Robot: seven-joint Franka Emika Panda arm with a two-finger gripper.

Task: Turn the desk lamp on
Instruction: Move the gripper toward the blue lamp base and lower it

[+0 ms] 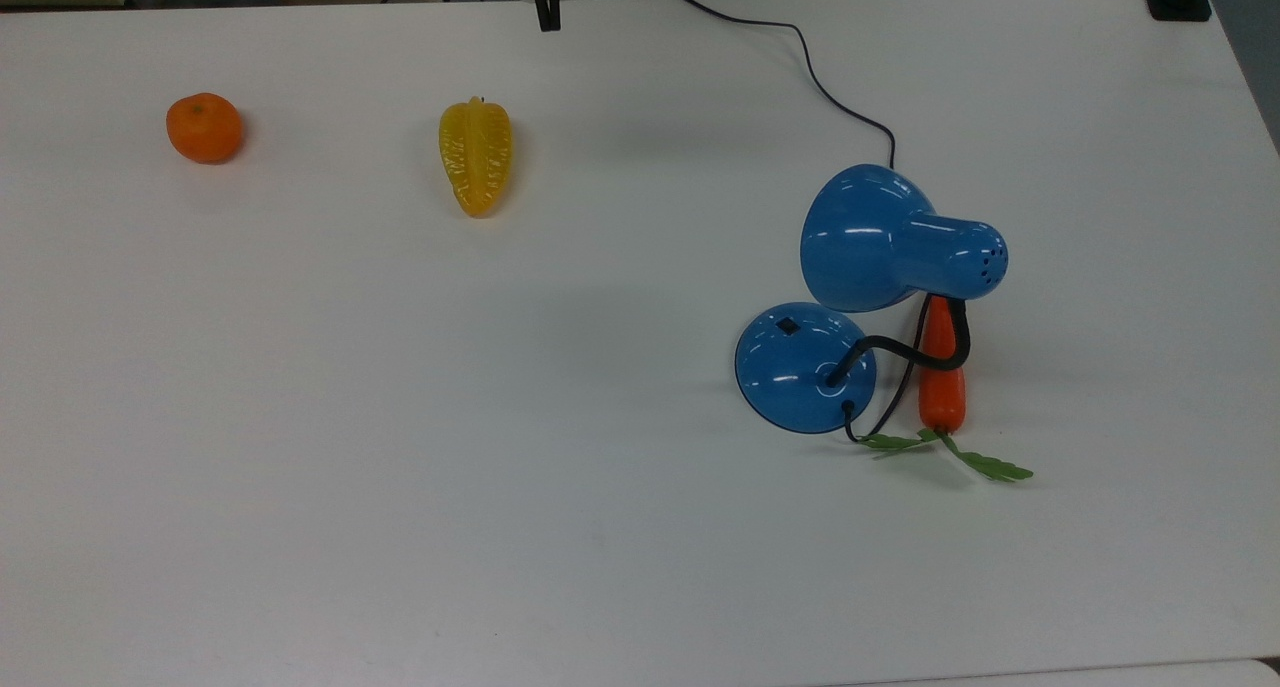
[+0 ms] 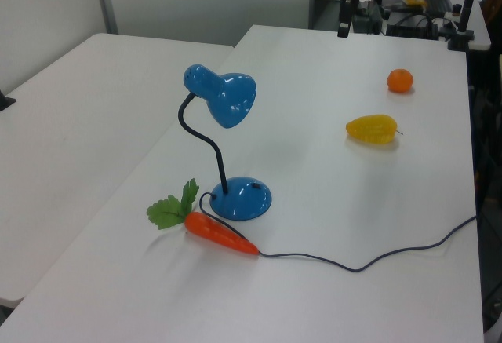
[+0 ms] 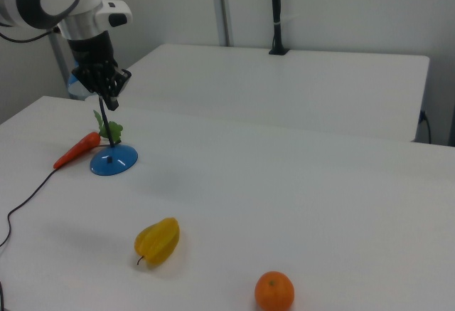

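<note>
The desk lamp stands toward the top view's right, with its blue shade (image 1: 865, 237) over a round blue base (image 1: 805, 367) that bears a small black switch (image 1: 788, 325). The left view has the shade (image 2: 227, 96) on a black gooseneck above the base (image 2: 241, 198). No light shows from the shade. My gripper (image 1: 547, 12) hangs at the table's far edge in the top view, well away from the lamp, shut on nothing. It is also at the left view's top (image 2: 343, 25), and in the right view (image 3: 112, 101) it hangs in front of the lamp's shade.
A carrot (image 1: 941, 367) with green leaves lies right beside the lamp base, under the gooseneck. The black cord (image 1: 820, 77) runs from the lamp to the far table edge. A yellow starfruit (image 1: 475, 157) and an orange (image 1: 204, 127) lie toward the top view's left.
</note>
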